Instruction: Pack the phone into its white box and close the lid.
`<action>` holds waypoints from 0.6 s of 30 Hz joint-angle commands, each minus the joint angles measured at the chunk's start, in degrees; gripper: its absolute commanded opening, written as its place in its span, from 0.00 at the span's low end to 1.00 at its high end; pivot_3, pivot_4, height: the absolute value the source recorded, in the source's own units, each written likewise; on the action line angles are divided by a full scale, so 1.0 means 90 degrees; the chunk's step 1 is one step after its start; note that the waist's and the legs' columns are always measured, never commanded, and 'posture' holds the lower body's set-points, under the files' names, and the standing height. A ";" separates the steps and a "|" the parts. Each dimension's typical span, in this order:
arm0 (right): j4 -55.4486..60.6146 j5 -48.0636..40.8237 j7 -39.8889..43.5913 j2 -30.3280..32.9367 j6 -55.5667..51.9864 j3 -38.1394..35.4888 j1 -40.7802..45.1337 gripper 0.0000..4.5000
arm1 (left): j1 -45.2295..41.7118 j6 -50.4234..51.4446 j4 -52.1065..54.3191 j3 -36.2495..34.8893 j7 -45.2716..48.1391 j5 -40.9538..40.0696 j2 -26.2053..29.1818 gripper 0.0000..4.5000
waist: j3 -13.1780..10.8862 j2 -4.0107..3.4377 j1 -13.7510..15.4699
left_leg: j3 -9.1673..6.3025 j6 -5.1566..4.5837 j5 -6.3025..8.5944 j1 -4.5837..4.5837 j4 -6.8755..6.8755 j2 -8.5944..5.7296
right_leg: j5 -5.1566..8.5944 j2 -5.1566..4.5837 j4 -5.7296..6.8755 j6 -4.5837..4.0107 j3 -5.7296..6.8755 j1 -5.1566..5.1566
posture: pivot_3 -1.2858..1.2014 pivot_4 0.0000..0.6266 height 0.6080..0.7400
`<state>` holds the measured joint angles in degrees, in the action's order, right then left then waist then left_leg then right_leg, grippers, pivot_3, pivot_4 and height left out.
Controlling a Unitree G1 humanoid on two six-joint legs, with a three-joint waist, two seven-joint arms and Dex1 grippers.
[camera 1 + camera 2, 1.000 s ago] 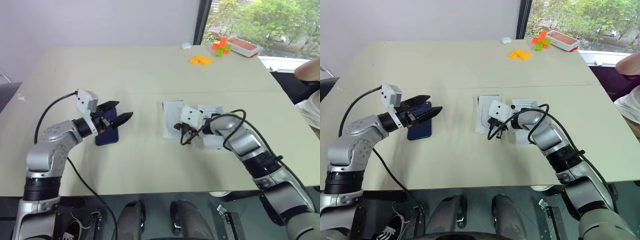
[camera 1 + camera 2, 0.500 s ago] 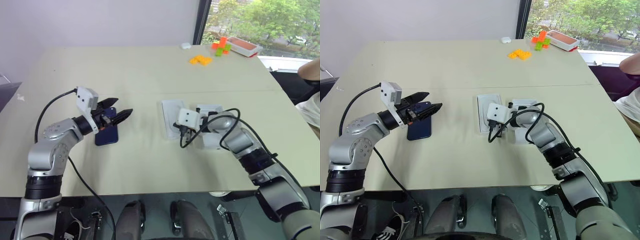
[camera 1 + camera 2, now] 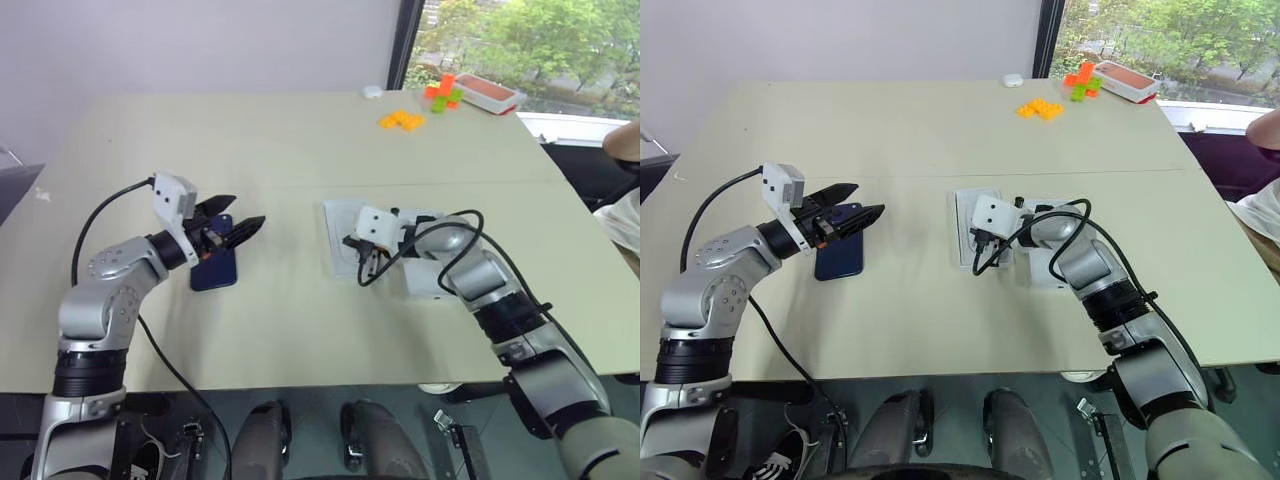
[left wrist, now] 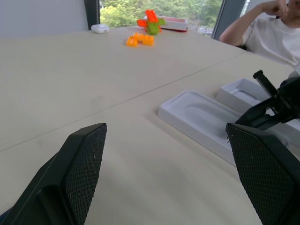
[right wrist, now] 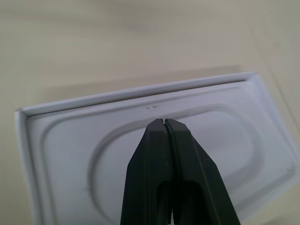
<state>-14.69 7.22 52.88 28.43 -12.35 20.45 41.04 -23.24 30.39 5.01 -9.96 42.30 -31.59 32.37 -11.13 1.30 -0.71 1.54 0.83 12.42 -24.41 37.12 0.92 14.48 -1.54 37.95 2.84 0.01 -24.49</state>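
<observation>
Table (image 3: 300,140): we see a broad, matte beige top with a thin seam running across its middle.
Phone (image 3: 214,270): a slim, glossy navy slab lying flat at centre left of the head views, just under the left gripper (image 3: 240,222), apart from both white pieces.
White box (image 3: 343,238): a shallow white tray at frame centre; the right wrist view gives us its smooth moulded insert with an oval recess (image 5: 140,154) and a thin raised rim.
Lid (image 3: 432,280): a deeper white shell just right of the tray, partly behind the right forearm; the left wrist view shows its plain white hollow (image 4: 243,91).
Left gripper: two black fingers spread wide, holding nothing; the left wrist view shows their cross-hatched rubbery pads (image 4: 89,159), which the head views cannot resolve.
Right gripper (image 5: 164,123): its black fingers are pressed together, pinching nothing, tips over the tray's insert; we cannot tell whether they touch it.
Far end: orange and green toy bricks (image 3: 402,120) and a red-and-white tray (image 3: 487,93) at upper right; the left wrist view adds a person in a white T-shirt (image 4: 269,35).
Change: since a second ago, we see the right gripper's white wrist camera (image 3: 375,226) shifted a little up-frame over the tray; the left gripper and phone look unchanged.
</observation>
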 commanded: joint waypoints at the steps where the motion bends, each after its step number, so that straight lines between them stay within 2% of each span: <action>1: 0.0345 -0.0048 0.0011 -0.0161 -0.0079 0.0001 -0.0053 0.01 | -0.0072 -0.0145 0.0126 -0.0135 -0.0018 0.0012 0.0046 0.95 | 0.0000 0.0000 -0.0004 | 0.0001 0.0000 0.0000 0.0000 0.0000 0.0000 | 0.0000 0.0000 0.0000 0.0000 0.0000 0.0000 | 0.52 0.24 1.00; 10: 0.0444 -0.0039 0.0012 -0.0297 -0.0256 -0.0030 -0.0039 0.01 | -0.0074 -0.0131 0.0135 -0.0150 -0.0078 0.0019 0.0063 0.95 | 0.0000 0.0000 -0.0012 | -0.0001 0.0000 0.0000 0.0003 0.0001 0.0000 | 0.0000 0.0000 0.0005 -0.0001 0.0000 0.0000 | 0.52 0.24 1.00; 18: 0.0177 0.0093 -0.0053 -0.0022 0.0089 -0.0144 0.0082 0.01 | -0.0018 -0.0151 0.0138 -0.0176 -0.0084 0.0011 0.0070 0.95 | 0.0000 0.0000 -0.0010 | 0.0000 0.0000 0.0000 0.0002 0.0001 0.0000 | 0.0000 0.0000 0.0005 -0.0001 0.0000 0.0000 | 0.52 0.24 1.00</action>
<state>-13.86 8.72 52.15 27.70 -12.56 21.31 40.35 -23.21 30.39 4.99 -10.07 41.35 -31.45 32.38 -11.14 1.30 -0.80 1.54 0.83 12.42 -24.38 37.14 0.93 14.48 -1.54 37.99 2.83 0.01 -24.49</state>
